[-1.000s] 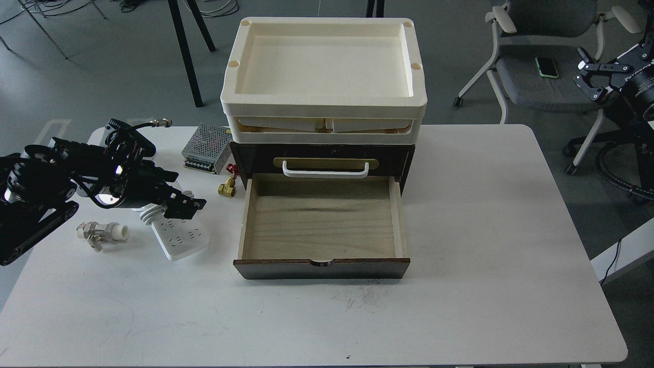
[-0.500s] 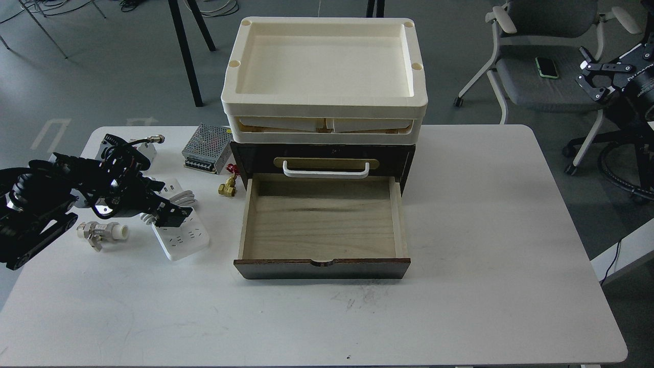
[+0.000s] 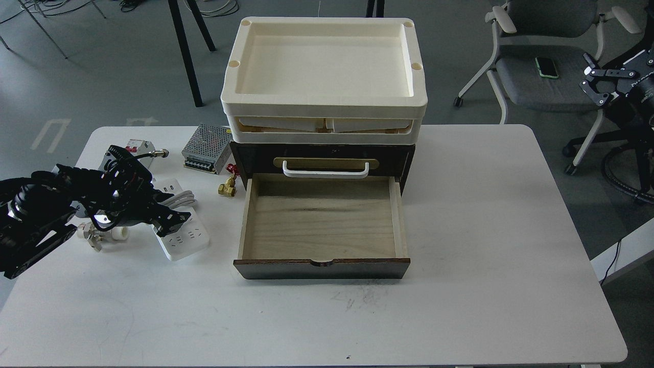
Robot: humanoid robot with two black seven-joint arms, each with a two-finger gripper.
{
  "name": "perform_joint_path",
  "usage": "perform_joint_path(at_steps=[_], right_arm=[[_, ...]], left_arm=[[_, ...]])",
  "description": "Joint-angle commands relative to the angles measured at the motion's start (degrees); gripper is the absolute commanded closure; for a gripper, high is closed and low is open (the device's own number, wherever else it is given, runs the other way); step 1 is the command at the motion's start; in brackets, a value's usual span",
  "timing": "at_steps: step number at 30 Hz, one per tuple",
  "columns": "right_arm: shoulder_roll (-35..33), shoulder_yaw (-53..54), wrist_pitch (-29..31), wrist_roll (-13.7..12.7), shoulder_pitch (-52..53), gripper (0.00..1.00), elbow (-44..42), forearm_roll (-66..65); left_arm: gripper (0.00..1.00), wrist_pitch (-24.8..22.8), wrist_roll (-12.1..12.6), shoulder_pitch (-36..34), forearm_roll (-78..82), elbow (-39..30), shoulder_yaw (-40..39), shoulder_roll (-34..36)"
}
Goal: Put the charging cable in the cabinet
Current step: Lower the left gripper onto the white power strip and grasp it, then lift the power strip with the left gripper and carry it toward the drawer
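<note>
**Approach to the charging cable: left end effector positioning**

We are working over a white bench (image 3: 460, 214) carrying the cabinet (image 3: 322, 158), which is supporting stacked cream trays (image 3: 324, 105). Its lower drawer (image 3: 322, 220) is standing fully pulled out and empty, presenting the pale interior as the receiving space.

The charging cable (image 3: 184, 240) is lying flat on the bench just left of the drawer, cord looped round its middle, so the transfer is looking short and lateral.

We are holding the left end effector (image 3: 171, 222) low over the cable's middle, at the cord loop; its fingers are reading as one dark mass, so we cannot tell their opening or whether contact is being made. The right end effector (image 3: 600, 82) is idling off-bench, fingers spread, holding nothing.
</note>
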Motion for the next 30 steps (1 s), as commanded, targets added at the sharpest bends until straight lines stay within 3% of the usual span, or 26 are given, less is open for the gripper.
perform_joint_path(at_steps=[1, 3, 6, 14, 18, 22, 30], right_arm=[[-0.02, 0.07, 0.00, 0.06, -0.20, 0.00, 0.00, 0.01], [-0.11, 0.07, 0.00, 0.06, -0.20, 0.00, 0.00, 0.01], [-0.11, 0.25, 0.00, 0.06, -0.29, 0.00, 0.00, 0.01], [-0.11, 0.78, 0.00, 0.06, -0.90, 0.00, 0.00, 0.01], [-0.98, 0.95, 0.00, 0.06, -1.08, 0.00, 0.00, 0.01], [-1.42, 1.39, 0.00, 0.06, -1.43, 0.00, 0.00, 0.01], [-2.83, 1.39, 0.00, 0.06, -1.61, 0.00, -0.09, 0.01]], left_arm=[[0.70, -0.10, 0.00, -0.10, 0.00, 0.10, 0.05, 0.01], [0.92, -0.18, 0.00, 0.25, 0.00, 0.72, 0.05, 0.01], [0.98, -0.19, 0.00, 0.26, 0.00, 1.42, 0.14, 0.01], [1.00, -0.01, 0.00, -0.62, 0.00, 1.07, -0.04, 0.27], [1.00, -0.80, 0.00, -1.68, 0.00, -1.91, -0.21, 4.83], [1.00, -3.43, 0.00, -4.31, 0.00, -8.49, -0.65, 11.15], [1.00, -6.68, 0.00, -5.02, -14.33, -29.92, -0.83, 29.43]])
